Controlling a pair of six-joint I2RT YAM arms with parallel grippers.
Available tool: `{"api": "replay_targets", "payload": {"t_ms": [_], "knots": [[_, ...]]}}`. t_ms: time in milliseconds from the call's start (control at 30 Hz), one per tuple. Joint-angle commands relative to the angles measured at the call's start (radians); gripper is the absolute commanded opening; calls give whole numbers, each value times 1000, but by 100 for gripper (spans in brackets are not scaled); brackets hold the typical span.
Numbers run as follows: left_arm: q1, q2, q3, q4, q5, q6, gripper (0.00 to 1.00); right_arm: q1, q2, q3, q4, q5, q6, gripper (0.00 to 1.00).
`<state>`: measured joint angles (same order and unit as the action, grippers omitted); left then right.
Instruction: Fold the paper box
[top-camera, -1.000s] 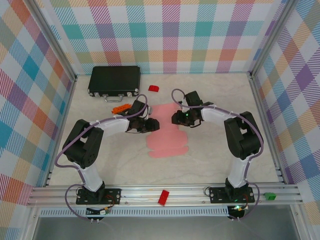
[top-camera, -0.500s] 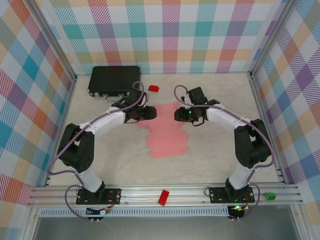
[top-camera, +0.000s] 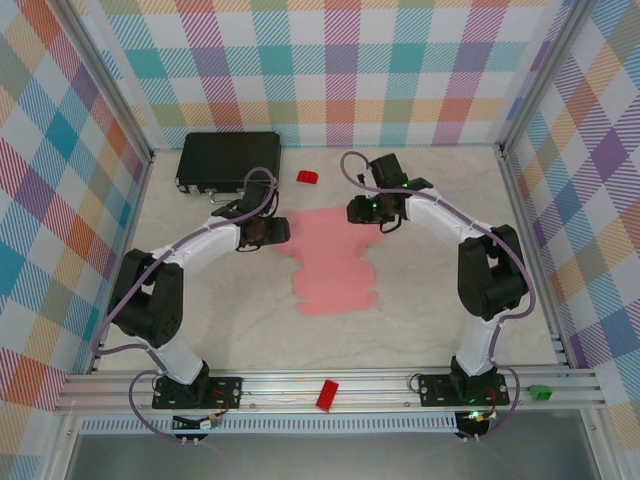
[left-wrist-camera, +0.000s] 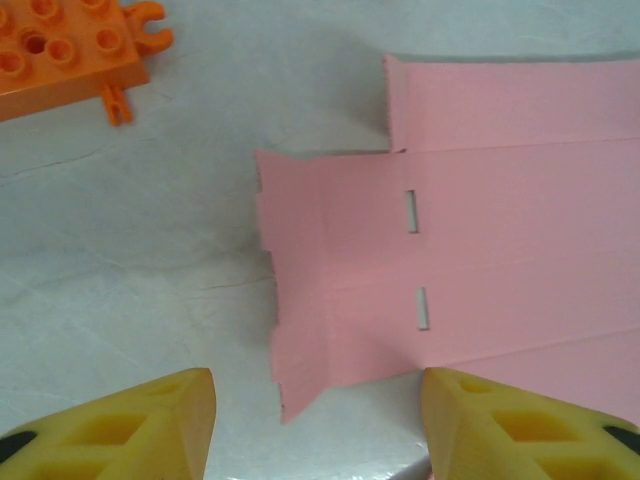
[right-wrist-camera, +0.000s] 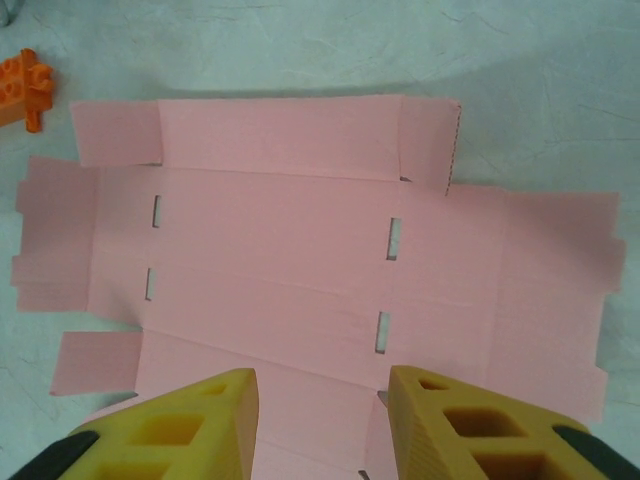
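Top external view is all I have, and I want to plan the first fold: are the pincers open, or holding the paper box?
Observer: The left pincer is open. Its wrist camera shows a corner of the paper box end flap between the spread yellow fingers, ungripped.
Operator: And the right one?
Observer: The right pincer is open too, poised above the flat sheet and gripping nothing.
Operator: Anything close by?
Observer: An orange studded block lies beside that end flap, apart from the card.
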<state>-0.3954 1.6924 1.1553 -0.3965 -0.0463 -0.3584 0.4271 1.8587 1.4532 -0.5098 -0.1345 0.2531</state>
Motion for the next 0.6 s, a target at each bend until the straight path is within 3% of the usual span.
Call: {"api": "replay_targets", "payload": {"t_ms": [0,200,567], "knots": [[20,76,20,30,19,14,52,-9,1,27,-41,7,-21,40],[44,171,84,52,79,34,44,-13,-16,3,-44,15,-23,40],[50,259,182,46,178,122,11,-44,-39,-36,-34,18,-27,40]]}}
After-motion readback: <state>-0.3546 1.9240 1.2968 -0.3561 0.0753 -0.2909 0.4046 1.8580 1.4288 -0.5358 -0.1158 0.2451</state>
